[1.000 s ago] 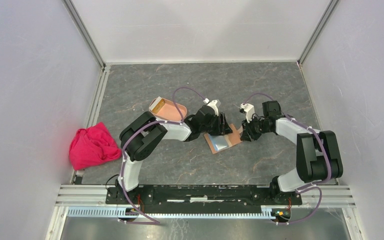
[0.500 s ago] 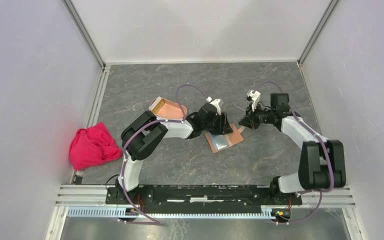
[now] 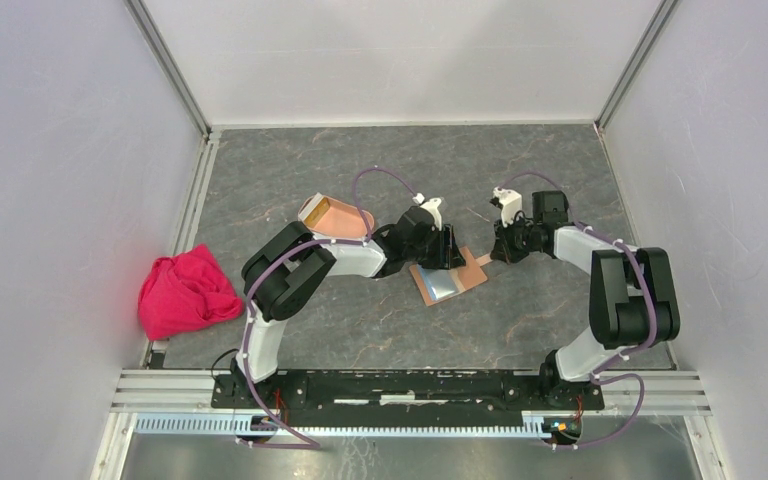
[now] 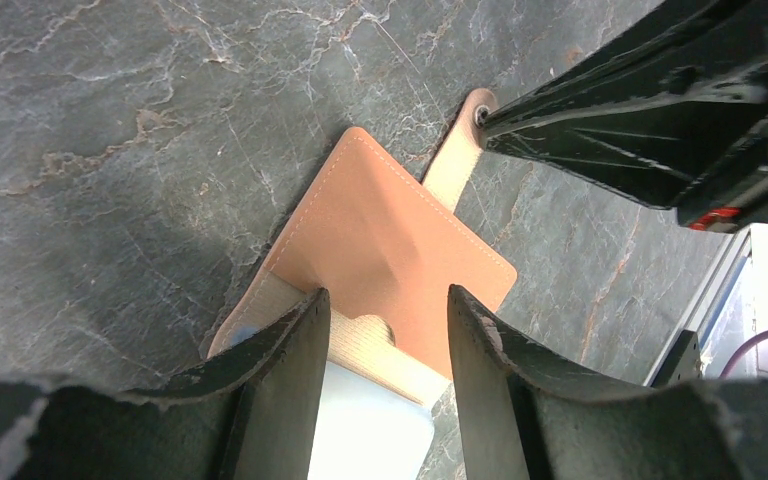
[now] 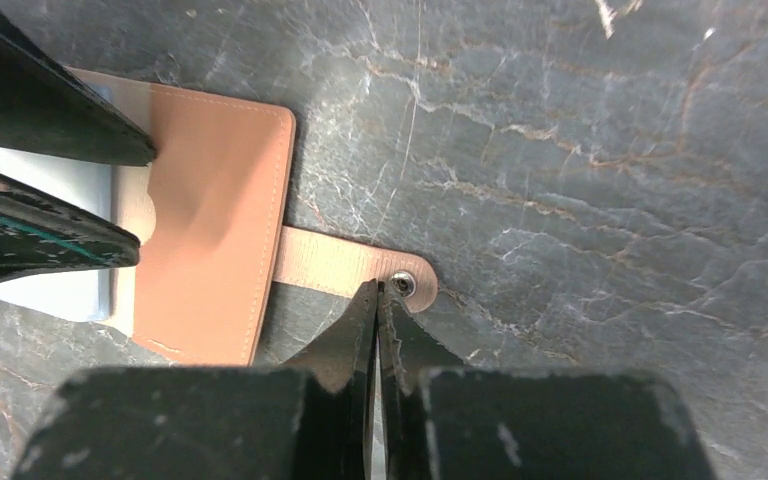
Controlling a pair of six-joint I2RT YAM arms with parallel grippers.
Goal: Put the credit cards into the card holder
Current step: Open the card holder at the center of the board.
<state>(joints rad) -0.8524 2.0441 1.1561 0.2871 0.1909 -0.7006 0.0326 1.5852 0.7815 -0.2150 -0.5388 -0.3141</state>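
A flat brown leather wallet (image 3: 466,272) lies mid-table with clear plastic sleeves inside it. In the left wrist view, my left gripper (image 4: 388,295) is open, its fingers over the open wallet (image 4: 400,230). My right gripper (image 5: 378,288) is shut, its tips pressed on the wallet's snap tab (image 5: 330,262) beside the metal snap (image 5: 401,284). A salmon-pink tray sits left of the wallet, behind the left arm. Cards show in the tray.
A crumpled red cloth (image 3: 185,290) lies at the table's left edge. White walls enclose the grey marbled table (image 3: 380,330) on three sides. The two grippers (image 3: 449,250) (image 3: 488,258) are close together over the wallet.
My right gripper lifted off the wallet's right edge, then came down shut on the snap tab. The left gripper stayed over the open wallet.
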